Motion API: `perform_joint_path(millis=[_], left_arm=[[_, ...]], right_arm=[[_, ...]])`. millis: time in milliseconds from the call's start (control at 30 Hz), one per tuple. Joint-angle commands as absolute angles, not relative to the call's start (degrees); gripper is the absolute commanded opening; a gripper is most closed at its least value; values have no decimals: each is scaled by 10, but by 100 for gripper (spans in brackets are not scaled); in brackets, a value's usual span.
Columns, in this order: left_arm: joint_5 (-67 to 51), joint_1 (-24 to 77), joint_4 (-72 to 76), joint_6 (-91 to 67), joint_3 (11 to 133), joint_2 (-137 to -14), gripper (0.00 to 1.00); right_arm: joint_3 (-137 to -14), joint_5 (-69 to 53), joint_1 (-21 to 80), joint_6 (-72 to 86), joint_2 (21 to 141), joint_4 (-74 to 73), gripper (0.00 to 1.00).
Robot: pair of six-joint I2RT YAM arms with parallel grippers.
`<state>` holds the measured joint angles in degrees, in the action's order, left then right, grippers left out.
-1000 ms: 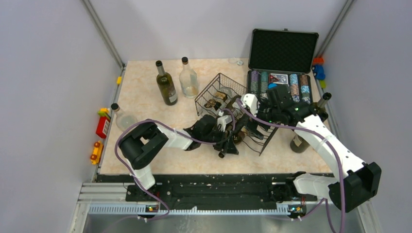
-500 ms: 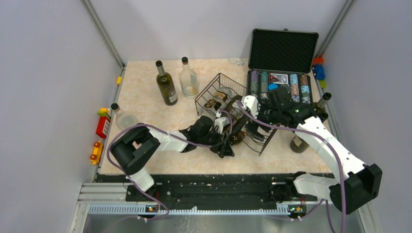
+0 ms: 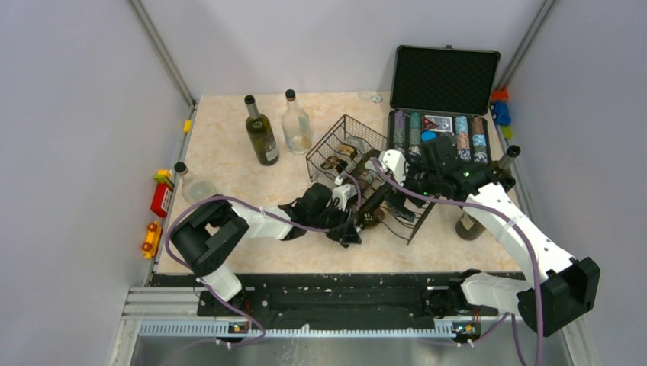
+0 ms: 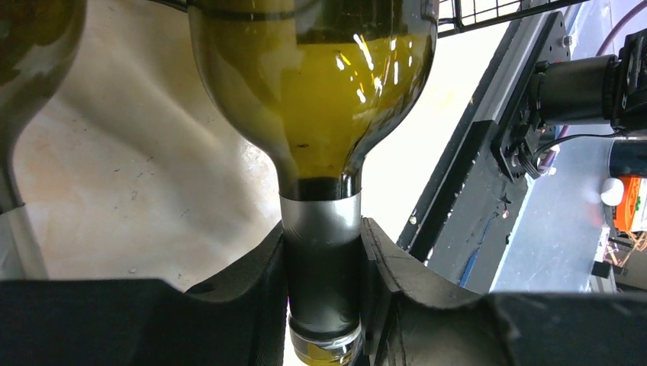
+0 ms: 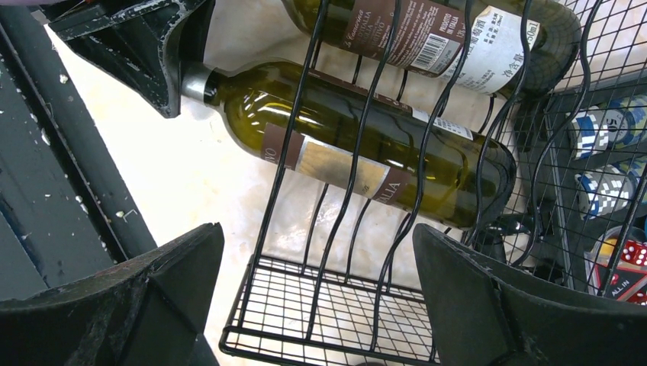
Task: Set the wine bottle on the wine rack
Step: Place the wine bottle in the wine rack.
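A green wine bottle (image 5: 366, 145) with a brown and white label lies on its side among the wavy wires of the black wine rack (image 5: 305, 320), its neck sticking out of the rack's near side. My left gripper (image 4: 322, 252) is shut on that dark neck just below the silver foil band, and it shows at the rack's near-left corner (image 3: 347, 225). My right gripper (image 5: 317, 305) hangs open above the rack's grid end (image 3: 384, 200), holding nothing. A second labelled bottle (image 5: 435, 34) lies in the rack beside the first.
A dark green bottle (image 3: 261, 137) and a clear bottle (image 3: 296, 126) stand at the back. A small clear bottle (image 3: 191, 184) stands at the left edge. Another bottle (image 3: 492, 179) stands behind my right arm. An open black case (image 3: 442, 114) with poker chips sits right of the rack.
My left gripper's jaws have closed onto the bottle's neck, and the left arm has drawn slightly back and to the left. The right arm has not moved.
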<state>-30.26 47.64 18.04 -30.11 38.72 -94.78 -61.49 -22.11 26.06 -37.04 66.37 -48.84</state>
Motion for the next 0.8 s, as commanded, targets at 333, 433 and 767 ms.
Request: perform_joint_path(millis=[333,433,767], left_arm=[[-322,484,251,-346,413,-981,1],[-328,484,259,-351,422,-995,0],[-339,484,239,-341,444,-996,10]], right_arm=[[-622,-226,257,-379,663,-481,97],[-626,-225,257,-380,664,-484,97],[-619,-224,257,-381,661,-483,97]])
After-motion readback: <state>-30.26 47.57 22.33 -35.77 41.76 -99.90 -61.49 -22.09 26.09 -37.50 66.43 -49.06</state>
